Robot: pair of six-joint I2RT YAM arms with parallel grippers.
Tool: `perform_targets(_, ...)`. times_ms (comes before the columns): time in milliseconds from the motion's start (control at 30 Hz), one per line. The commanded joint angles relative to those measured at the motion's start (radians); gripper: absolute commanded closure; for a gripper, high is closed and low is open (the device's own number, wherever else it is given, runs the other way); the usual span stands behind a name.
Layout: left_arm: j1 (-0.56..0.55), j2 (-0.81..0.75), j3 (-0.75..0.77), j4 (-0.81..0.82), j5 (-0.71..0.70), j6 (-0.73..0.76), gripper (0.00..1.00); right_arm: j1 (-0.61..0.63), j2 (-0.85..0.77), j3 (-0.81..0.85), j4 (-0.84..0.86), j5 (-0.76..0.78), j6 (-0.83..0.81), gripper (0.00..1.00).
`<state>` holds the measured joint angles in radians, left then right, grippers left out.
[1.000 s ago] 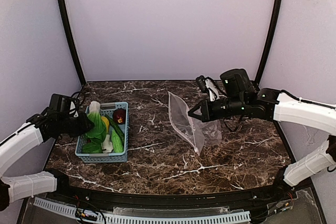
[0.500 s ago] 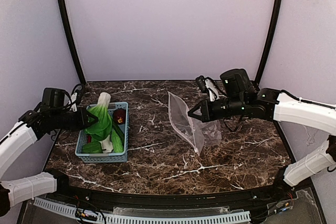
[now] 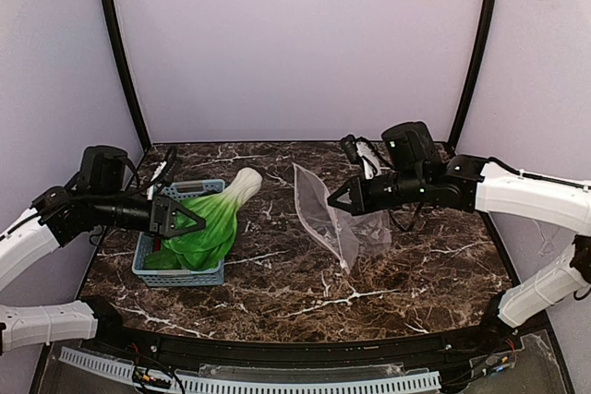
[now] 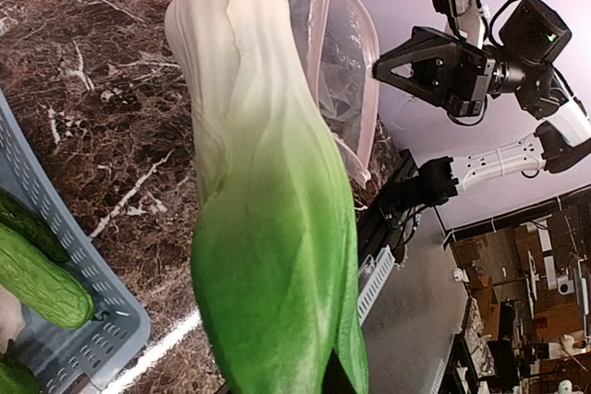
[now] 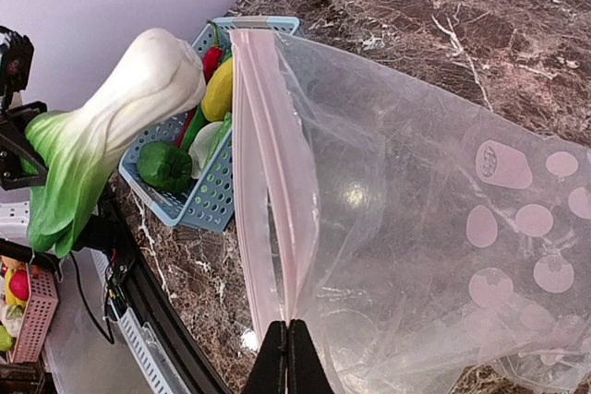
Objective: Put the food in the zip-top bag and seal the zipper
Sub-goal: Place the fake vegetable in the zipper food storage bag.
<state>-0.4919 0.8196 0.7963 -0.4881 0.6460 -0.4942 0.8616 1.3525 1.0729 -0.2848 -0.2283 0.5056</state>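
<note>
Since a second ago our left arm has raised the green leafy toy bunch with a white stalk point(image 3: 214, 223) out of the light blue plastic basket point(image 3: 181, 276) and swung it to the right. The right arm and the clear crinkly zip-top bag point(image 3: 325, 217) stay where they were. Our left gripper point(image 3: 180, 217) is clenched on the leafy end, holding the bunch tilted over the basket's right side, with the white stalk end pointing far and right towards the bag. Our right gripper point(image 5: 288, 350) is pinched tight on the bag's mouth edge, holding it up right of centre on the dark marble table point(image 3: 295, 297), well apart from the bunch. The pale pinkish zipper strip point(image 5: 263, 182) runs along that edge, and the mouth faces left, slightly parted. In the basket we see a yellow oval piece point(image 5: 220, 89), a red chilli point(image 5: 211, 60), a white piece point(image 5: 205, 147) and bumpy long green pieces point(image 4: 37, 276).
</note>
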Motion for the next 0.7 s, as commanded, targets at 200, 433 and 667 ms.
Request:
perform_targets(200, -0.24, 0.059, -0.012, 0.263, -0.052, -0.206, 0.99, 0.009, 0.019, 0.033, 0.036, 0.002, -0.014, 1.0)
perform_targets(433, -0.354, 0.126, 0.013, 0.337, -0.114, -0.231, 0.99, 0.008, 0.032, 0.036, 0.038, 0.002, -0.014, 1.0)
perform_targets(667, -0.365, 0.21, -0.019, 0.365, -0.152, -0.262, 0.99, 0.009, 0.029, 0.038, 0.053, -0.021, -0.027, 1.0)
